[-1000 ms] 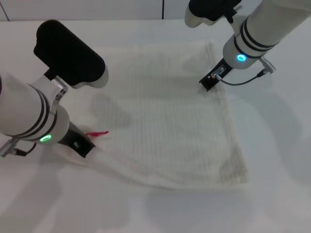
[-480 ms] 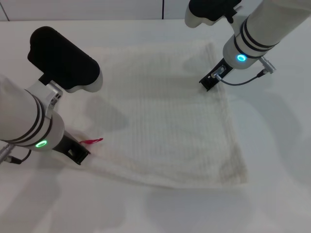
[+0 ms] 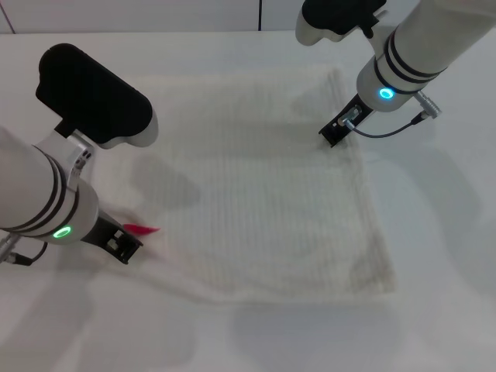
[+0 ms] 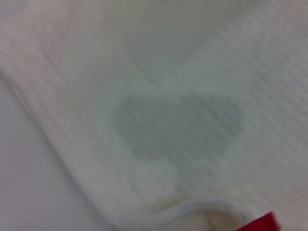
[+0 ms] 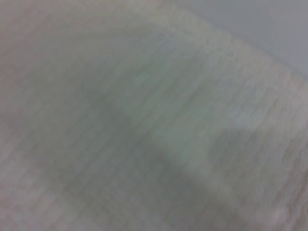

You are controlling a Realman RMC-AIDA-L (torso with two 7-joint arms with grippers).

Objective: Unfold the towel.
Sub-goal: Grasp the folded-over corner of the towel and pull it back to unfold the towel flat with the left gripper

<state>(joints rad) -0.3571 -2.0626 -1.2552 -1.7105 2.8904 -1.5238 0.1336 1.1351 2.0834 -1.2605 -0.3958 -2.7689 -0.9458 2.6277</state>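
Note:
The cream-white ribbed towel [image 3: 263, 194] lies spread nearly flat on the white table [image 3: 442, 310]. Its small red tag [image 3: 143, 230] sticks out at the near-left corner. My left gripper [image 3: 124, 244] sits low at that corner, right beside the tag, shut on the towel's edge. My right gripper [image 3: 335, 133] rests on the towel close to its right edge, toward the far corner. The left wrist view is filled by the towel [image 4: 183, 96] with the red tag [image 4: 260, 224] at its border. The right wrist view shows the towel [image 5: 144, 120] up close and some bare table at the top right.
Bare white table surrounds the towel on the near side and the right. A wall with a dark vertical seam [image 3: 259, 14] runs along the table's far edge.
My left gripper has slid to the left, and the towel's near-left corner and red tag went with it, flattening the near edge. The right arm has stayed put.

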